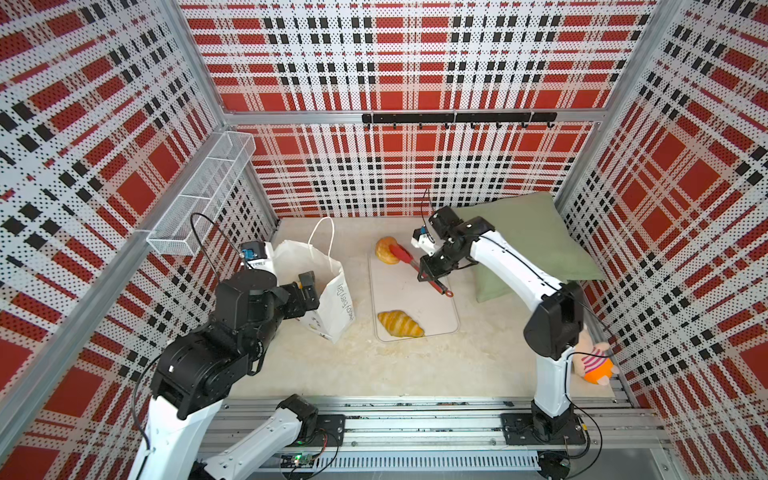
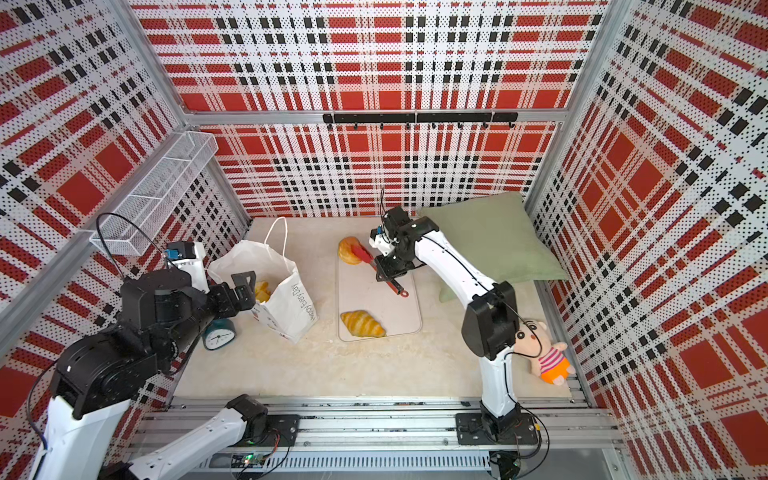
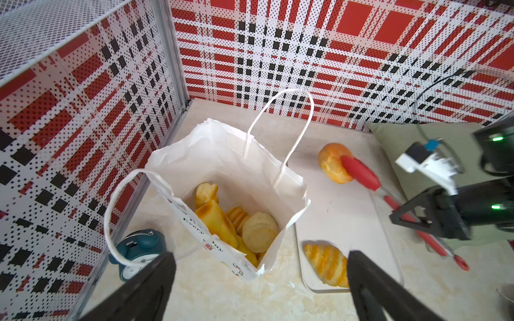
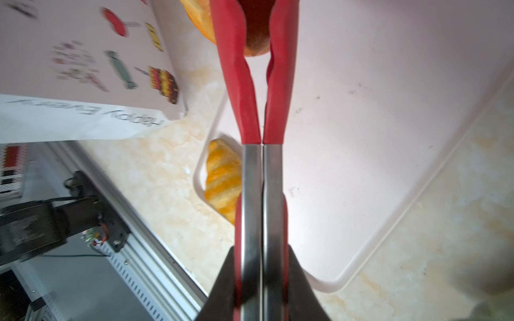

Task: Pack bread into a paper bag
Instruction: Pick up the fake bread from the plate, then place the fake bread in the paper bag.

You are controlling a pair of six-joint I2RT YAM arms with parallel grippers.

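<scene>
The right pincer (image 1: pixel 433 272) was closed tightly on the metal handles of the red-tipped tongs (image 1: pixel 409 259). The red tips were pressed around the round bun (image 1: pixel 384 249) at the far corner of the white tray (image 1: pixel 419 309). The croissant (image 1: pixel 400 324) lay at the near corner of the tray. The paper bag (image 1: pixel 330 291), with several pastries (image 3: pixel 236 222) inside, stood just beside the tray. The left pincer (image 2: pixel 243 291) was spread fully and held nothing; it was placed at the bag's side away from the tray. The bun seemed to be caught only near its edge, so it could be dropped during the lift. As the bag was not held, its soft rim could be pushed by the tongs and the bag tipped over.
</scene>
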